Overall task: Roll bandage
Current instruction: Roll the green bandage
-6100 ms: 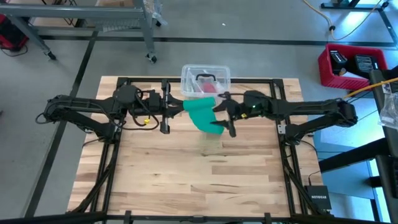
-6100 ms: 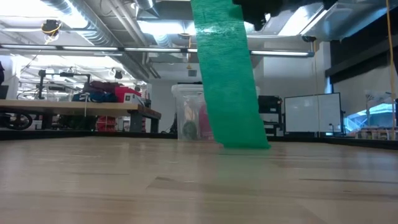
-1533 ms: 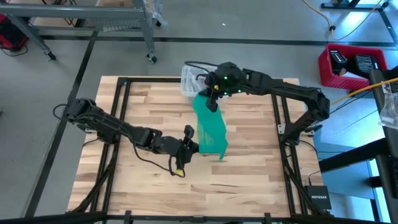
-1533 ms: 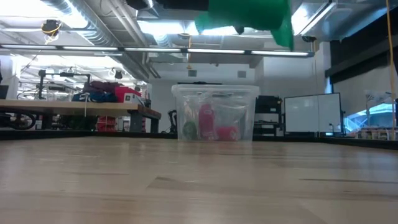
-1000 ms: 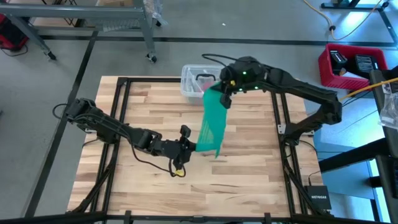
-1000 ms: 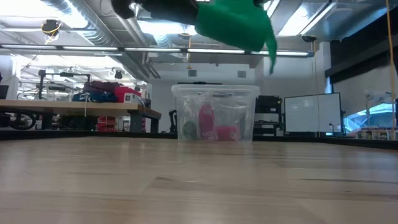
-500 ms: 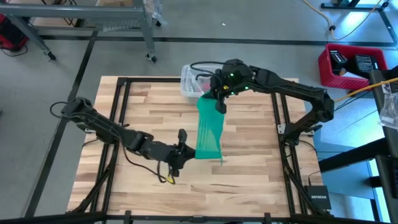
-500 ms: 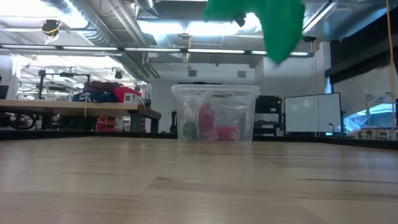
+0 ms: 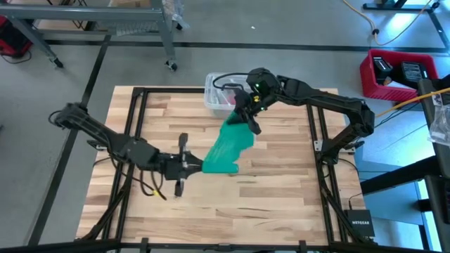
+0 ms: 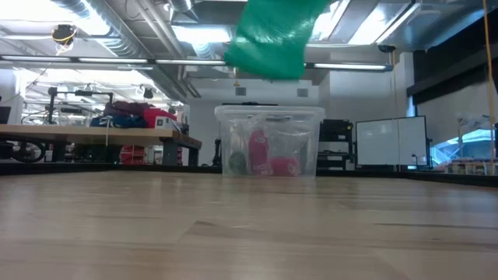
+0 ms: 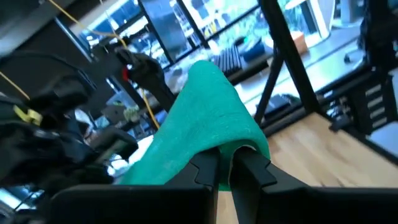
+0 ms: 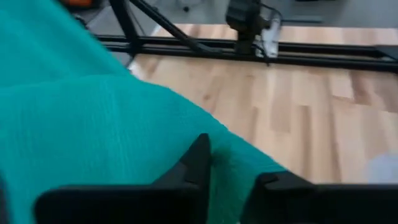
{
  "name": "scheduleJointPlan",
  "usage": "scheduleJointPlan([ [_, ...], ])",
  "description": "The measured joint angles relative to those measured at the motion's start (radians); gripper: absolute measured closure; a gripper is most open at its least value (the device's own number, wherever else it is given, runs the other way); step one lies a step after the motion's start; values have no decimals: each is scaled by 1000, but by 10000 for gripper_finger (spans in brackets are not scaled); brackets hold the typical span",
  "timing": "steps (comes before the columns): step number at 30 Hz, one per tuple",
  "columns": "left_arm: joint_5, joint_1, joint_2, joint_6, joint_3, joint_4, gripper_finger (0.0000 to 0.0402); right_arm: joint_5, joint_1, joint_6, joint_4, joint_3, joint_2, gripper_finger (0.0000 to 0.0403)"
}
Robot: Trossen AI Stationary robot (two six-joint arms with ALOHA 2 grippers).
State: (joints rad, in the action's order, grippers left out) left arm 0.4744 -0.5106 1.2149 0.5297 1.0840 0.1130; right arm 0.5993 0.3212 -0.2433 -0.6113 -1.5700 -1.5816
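From above we see a pale wooden table (image 9: 274, 204) on a grey workshop floor, with the bandage (image 9: 226, 150) strung above it between the left gripper (image 9: 191, 167), pinched shut on its near left end, and the right gripper (image 9: 246, 121) near the clear tub (image 9: 212, 90) at the far edge. At table height the bandage (image 10: 268, 35) hangs clear of the wood. The left wrist view shows fingers clamped on fabric (image 11: 205, 118); in the right wrist view the strip (image 12: 93, 137) lies across slightly parted fingers (image 12: 193, 165), and we cannot tell whether they grip, so we judge that rolling well means keeping tension and square edges.
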Motion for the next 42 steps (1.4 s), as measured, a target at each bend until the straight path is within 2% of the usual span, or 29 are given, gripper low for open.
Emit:
scheduleJointPlan([
  [5, 0, 2, -48, 4, 0, 3, 384, 70, -11, 1, 23, 0, -16, 249],
  [9, 1, 17, -63, 1, 0, 0, 384, 74, -14, 2, 15, 0, -14, 178],
  [14, 3, 52, -63, -5, 0, -11, 384, 54, -3, 2, -23, -49, 0, 127],
  [21, 2, 101, -63, -23, 0, -26, 384, -1, -5, 24, -75, -167, 3, 112],
  [24, 1, 118, -63, -24, 0, -26, 384, 73, -6, 96, -186, -187, 2, 111],
  [27, 1, 132, -63, -25, 0, -31, 384, 172, -6, 98, -361, -187, -5, 111],
  [31, 2, 150, -63, -32, 0, -56, 384, 165, -5, 59, -478, -186, -1, 111],
  [33, 2, 159, -62, -36, 0, -60, 384, 109, 1, 61, -432, -186, 10, 111],
  [36, 4, 174, -59, -51, 1, -74, 384, -88, -1, 114, -331, -186, 29, 111],
  [38, 6, 183, -59, -61, 1, -79, 384, -130, -7, 120, -293, -186, 32, 111],
  [40, 6, 186, -59, -67, 1, -81, 384, -87, -5, 150, -276, -186, 32, 111],
  [42, 5, 186, -59, -61, 1, -80, 384, 83, -5, 183, -340, -186, 29, 111],
])
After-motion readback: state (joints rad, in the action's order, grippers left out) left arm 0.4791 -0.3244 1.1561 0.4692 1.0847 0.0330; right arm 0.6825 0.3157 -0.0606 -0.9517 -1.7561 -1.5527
